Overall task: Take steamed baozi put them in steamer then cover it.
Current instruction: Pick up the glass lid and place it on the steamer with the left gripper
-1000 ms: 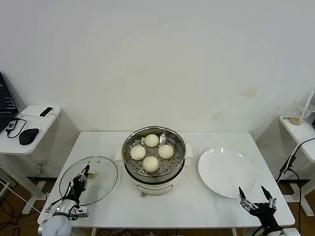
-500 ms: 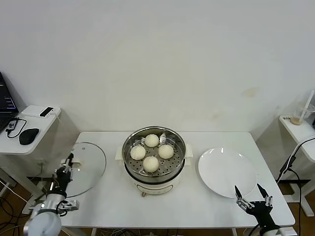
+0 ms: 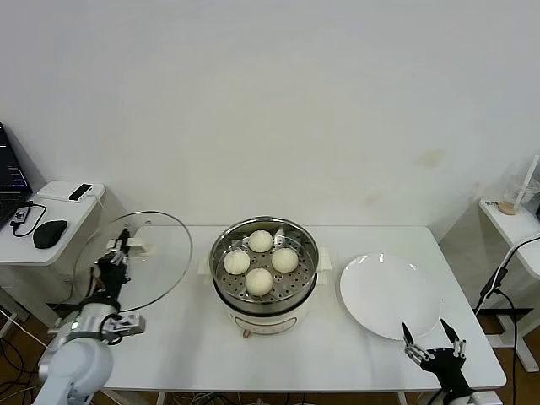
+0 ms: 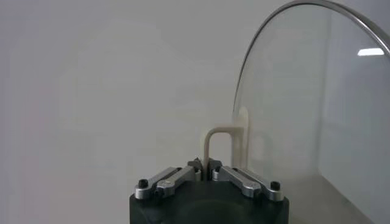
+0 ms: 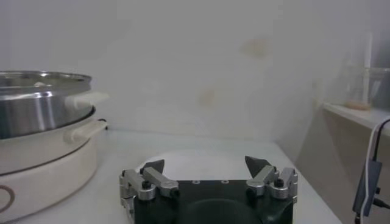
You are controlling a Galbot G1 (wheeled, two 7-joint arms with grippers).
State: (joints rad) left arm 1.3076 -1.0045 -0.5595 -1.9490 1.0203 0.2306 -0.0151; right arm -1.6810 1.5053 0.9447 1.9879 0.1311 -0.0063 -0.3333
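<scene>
Several creamy-white baozi (image 3: 258, 281) sit on the perforated tray of the steel steamer (image 3: 264, 297) at the table's middle. The cover (image 3: 160, 266), a clear glass lid, hangs tilted on edge above the table's left end, apart from the pot. My left gripper (image 3: 118, 251) is shut on its cream handle (image 3: 137, 247). In the left wrist view the left gripper (image 4: 204, 171) pinches the handle's thin bar (image 4: 210, 143), with the cover's glass (image 4: 304, 115) beyond it. My right gripper (image 3: 433, 348) stays open and holds nothing at the front right corner; the right wrist view shows this gripper (image 5: 205, 164) spread wide.
A bare white plate (image 3: 390, 295) lies right of the steamer. A side table (image 3: 51, 228) with a mouse and a phone stands to the left. Another small table (image 3: 510, 219) with a cup stands at the far right. The steamer's wall (image 5: 42, 115) shows in the right wrist view.
My left gripper has lifted the cover off the table and tipped it up on edge, moving up and back at the left. The right gripper has barely shifted.
</scene>
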